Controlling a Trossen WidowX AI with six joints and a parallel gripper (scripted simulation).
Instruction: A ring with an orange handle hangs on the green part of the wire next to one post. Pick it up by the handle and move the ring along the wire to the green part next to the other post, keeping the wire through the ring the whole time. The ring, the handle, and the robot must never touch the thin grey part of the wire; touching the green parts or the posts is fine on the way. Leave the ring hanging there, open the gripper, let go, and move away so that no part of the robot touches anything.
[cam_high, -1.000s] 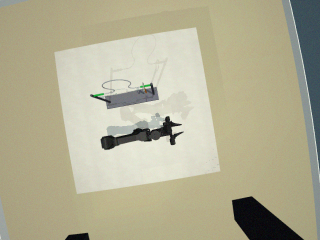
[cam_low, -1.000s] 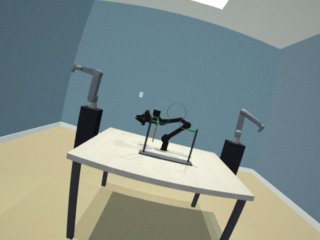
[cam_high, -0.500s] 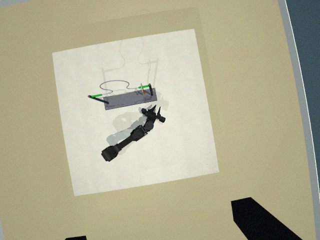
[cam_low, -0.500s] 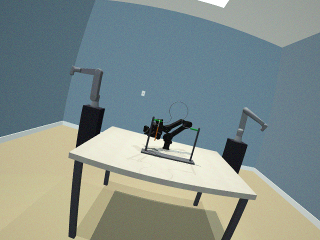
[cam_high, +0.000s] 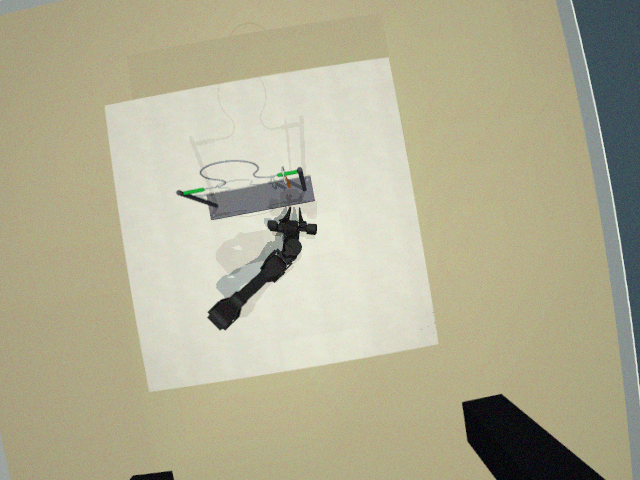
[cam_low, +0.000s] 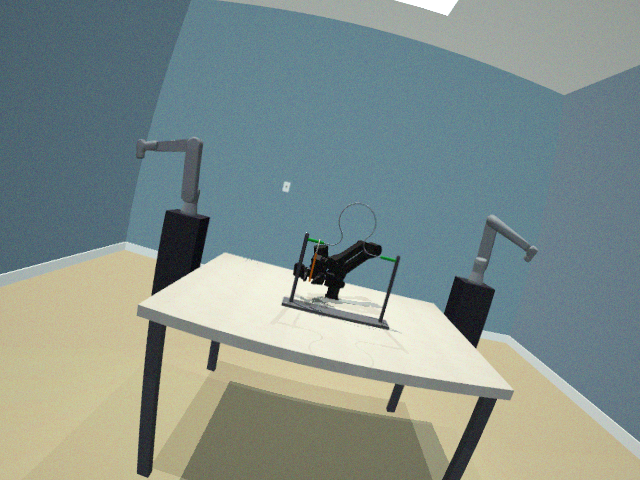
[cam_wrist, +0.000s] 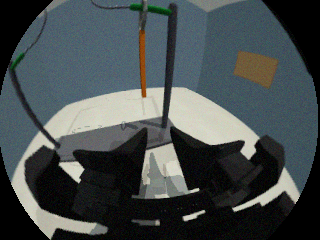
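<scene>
The orange handle (cam_high: 287, 180) (cam_low: 313, 266) (cam_wrist: 142, 60) hangs straight down from its ring (cam_wrist: 144, 8) on the green part of the wire (cam_high: 290, 173) (cam_low: 312, 240) (cam_wrist: 155, 8) beside one dark post (cam_high: 301, 178) (cam_low: 298, 268) (cam_wrist: 168, 67). The other green part (cam_high: 195, 191) (cam_low: 387, 258) (cam_wrist: 18, 62) sits at the far post. The thin grey wire (cam_high: 227, 163) (cam_low: 356, 204) loops between them. My gripper (cam_high: 295, 210) (cam_wrist: 158, 129) is partly open and empty. It points at the handle from a short way in front of it, at the edge of the grey baseplate (cam_high: 248, 201).
The wire frame stands on a white table (cam_high: 361, 289) (cam_low: 248, 320). Two idle grey arms on black pedestals (cam_low: 180, 242) (cam_low: 467, 304) stand beside the table, away from the frame.
</scene>
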